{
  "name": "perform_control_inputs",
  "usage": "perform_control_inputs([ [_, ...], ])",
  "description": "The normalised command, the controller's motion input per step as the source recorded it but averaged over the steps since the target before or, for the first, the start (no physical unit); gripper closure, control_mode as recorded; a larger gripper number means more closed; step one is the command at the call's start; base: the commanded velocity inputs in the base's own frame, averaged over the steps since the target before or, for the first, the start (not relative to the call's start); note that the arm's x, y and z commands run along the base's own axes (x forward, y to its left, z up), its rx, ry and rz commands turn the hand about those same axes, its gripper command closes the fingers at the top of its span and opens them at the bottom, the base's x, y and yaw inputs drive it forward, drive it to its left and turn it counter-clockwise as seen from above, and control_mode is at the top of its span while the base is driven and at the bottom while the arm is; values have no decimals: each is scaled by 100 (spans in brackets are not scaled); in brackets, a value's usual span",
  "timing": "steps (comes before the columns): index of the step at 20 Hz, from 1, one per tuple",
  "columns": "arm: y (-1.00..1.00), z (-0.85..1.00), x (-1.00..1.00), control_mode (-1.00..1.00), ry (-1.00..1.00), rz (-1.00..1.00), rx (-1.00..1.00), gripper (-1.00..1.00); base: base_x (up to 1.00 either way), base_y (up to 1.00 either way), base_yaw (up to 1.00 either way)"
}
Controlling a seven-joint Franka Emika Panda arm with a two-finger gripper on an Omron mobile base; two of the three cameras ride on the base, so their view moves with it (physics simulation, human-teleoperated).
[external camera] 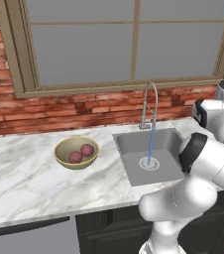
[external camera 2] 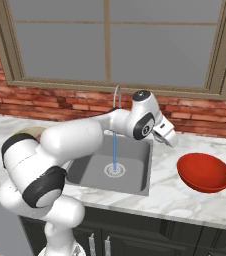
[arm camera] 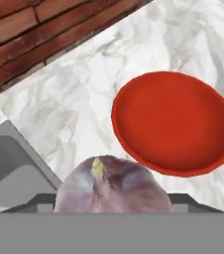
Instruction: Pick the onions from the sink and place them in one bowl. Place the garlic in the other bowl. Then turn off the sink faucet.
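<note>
On the marble counter [external camera: 20, 168], left of the sink [external camera: 134, 149], the yellowish-tan bowl [external camera: 64, 159] holds both onions [external camera: 81, 153]. In the sink, the faucet [external camera: 150, 101] runs a thin stream onto the drain. Right of the basin, the gripper [external camera 2: 171, 141] is clamped on the pale garlic [arm camera: 113, 186], held above the counter near the sink's right edge. Further right sits the red bowl [external camera 2: 205, 172], empty. No writing or labels are legible.

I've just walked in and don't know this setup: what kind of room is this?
A kitchen, apparently a rendered one: a marble counter holds a grey sink under a running faucet, backed by a brick wall and a window.
</note>
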Motion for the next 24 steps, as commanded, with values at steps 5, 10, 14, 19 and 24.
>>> perform_control_inputs([
  [5, -24, 0, -6, -100, 0, 0, 0, 100, 0, 0, 0],
  [10, -10, 0, -24, -100, 4, -4, 0, 100, 0, 0, 0],
  [14, -8, -4, -7, -100, 2, -3, 0, 100, 0, 0, 0],
  [19, -22, -27, 1, -100, 0, 0, 0, 100, 0, 0, 0],
  [24, -39, -26, 0, -100, 0, 0, 2, 100, 0, 0, 0],
])
